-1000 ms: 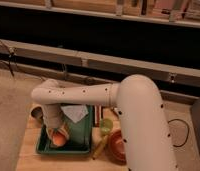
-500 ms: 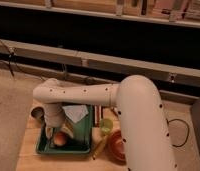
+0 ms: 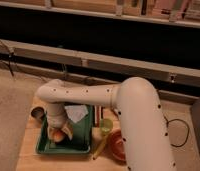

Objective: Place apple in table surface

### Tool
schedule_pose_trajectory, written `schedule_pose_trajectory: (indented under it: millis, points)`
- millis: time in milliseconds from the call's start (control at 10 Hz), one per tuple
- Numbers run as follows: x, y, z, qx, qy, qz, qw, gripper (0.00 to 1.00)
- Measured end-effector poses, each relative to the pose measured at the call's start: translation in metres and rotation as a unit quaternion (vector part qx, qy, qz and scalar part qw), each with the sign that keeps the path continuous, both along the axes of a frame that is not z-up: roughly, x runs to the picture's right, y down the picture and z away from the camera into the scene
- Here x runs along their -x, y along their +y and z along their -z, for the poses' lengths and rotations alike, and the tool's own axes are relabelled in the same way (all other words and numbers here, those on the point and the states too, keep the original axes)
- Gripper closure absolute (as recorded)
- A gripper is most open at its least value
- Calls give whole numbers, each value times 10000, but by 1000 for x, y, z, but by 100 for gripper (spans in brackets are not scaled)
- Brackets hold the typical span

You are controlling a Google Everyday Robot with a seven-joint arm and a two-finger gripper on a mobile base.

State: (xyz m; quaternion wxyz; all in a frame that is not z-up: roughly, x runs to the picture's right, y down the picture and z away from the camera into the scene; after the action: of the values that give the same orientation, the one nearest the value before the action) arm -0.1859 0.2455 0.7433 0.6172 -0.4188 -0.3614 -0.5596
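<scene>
Wooden table surface [image 3: 27, 160] bears green tray [image 3: 82, 137]; gripper [image 3: 60, 130] at apple [image 3: 57, 135] inside

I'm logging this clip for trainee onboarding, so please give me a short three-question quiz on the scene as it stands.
1. True or false: the apple already lies on the bare table surface.
2. Multiple choice: the claw is over A) the green tray, B) a sink, C) a stove.
3. Fill in: the long yellow fruit beside the orange-red bowl is a ____.

Key: 1 false; the apple is within the green tray, at the claw, not on the table surface. 2 A. 3 banana.
</scene>
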Motion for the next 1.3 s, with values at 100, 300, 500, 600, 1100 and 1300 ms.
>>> schedule_pose_trajectory:
  millis: [100,300,500,600,1100,1300]
  points:
    - [-3,2,-3,77,-18,-6,10000,41]
    - [-7,4,-7,192,-55,12,9998,24]
    - [-8,7,-10,309,-118,75,9994,20]
    - [-9,8,-11,364,-146,102,9992,20]
    - [-20,16,-6,611,-19,199,9979,20]
    - [-24,20,-7,703,61,258,9972,20]
